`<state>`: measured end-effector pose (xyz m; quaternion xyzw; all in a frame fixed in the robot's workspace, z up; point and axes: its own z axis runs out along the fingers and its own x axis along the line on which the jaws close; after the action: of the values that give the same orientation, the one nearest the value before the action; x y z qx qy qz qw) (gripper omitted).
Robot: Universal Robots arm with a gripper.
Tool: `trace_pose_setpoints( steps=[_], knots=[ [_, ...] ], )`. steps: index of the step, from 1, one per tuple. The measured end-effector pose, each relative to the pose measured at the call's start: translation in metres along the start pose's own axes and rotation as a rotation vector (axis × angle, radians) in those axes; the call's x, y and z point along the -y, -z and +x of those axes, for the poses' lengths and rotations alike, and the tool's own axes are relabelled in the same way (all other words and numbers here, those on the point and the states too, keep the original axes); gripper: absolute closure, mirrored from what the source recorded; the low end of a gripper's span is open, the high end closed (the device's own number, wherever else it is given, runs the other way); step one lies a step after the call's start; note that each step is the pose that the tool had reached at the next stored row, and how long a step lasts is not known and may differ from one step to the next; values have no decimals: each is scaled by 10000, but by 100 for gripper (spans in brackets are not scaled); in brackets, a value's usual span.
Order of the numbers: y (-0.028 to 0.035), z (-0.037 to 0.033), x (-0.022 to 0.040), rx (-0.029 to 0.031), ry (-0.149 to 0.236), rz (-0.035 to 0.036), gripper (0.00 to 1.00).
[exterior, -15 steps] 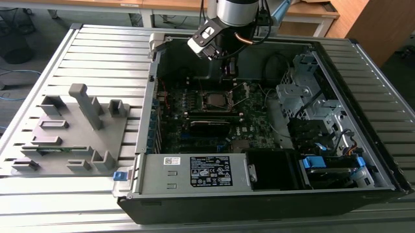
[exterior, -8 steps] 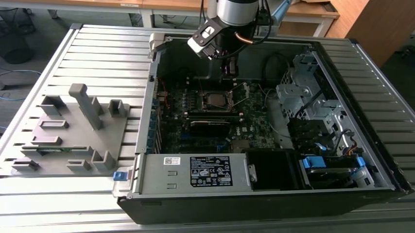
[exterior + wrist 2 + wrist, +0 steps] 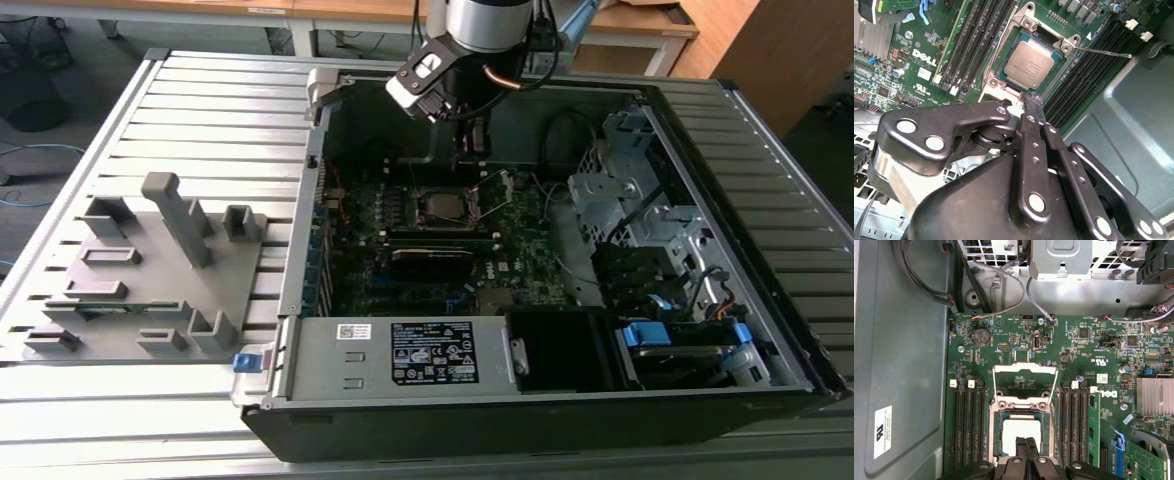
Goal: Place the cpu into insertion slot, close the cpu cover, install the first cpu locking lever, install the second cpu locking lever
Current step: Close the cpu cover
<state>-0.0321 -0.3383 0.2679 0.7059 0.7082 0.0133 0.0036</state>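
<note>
The cpu [image 3: 1021, 432] lies flat in the insertion slot [image 3: 441, 207], its grey metal top [image 3: 1031, 62] showing in both wrist views. The cpu cover [image 3: 1025, 377], a silvery frame, is flipped open and stands tilted up beside the slot. One thin locking lever [image 3: 1104, 51] sticks out sideways from the slot's corner. My gripper [image 3: 1026, 444] is shut with nothing between its fingers. Its tips [image 3: 1032, 100] are close over the cpu's edge on the cover's side; I cannot tell whether they touch it. In the exterior view the gripper [image 3: 467, 150] hangs inside the case, above the slot.
Long black memory slots [image 3: 968, 430] flank the slot, with a green memory stick [image 3: 1094, 430] on one side. A heatsink [image 3: 1154, 395], loose cables [image 3: 999, 275] and a drive cage [image 3: 627, 200] stand nearby. The power supply [image 3: 400, 355] fills the near corner. A grey fixture tray [image 3: 147, 270] lies at the exterior view's left.
</note>
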Motion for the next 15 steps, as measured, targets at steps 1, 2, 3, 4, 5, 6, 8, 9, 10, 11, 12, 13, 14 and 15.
trace_pose_setpoints(
  steps=[1,2,3,4,5,6,8,9,10,11,12,13,14,15],
  knots=[
    [0,0,0,0,0,0,89],
    [3,0,-1,0,1,0,89],
    [3,0,-6,0,2,1,89],
    [4,0,-11,1,2,2,89],
    [3,0,-17,1,1,1,89],
    [3,0,-22,0,0,1,89],
    [3,0,-23,0,-1,0,89],
    [3,0,-23,0,-1,0,89],
    [3,0,-24,0,0,0,89],
    [3,0,-24,0,0,0,89],
    [3,0,-25,0,0,0,89],
    [2,0,-29,0,2,0,89],
    [2,0,-37,0,1,1,89],
    [2,0,-47,0,1,1,89]
  ],
)
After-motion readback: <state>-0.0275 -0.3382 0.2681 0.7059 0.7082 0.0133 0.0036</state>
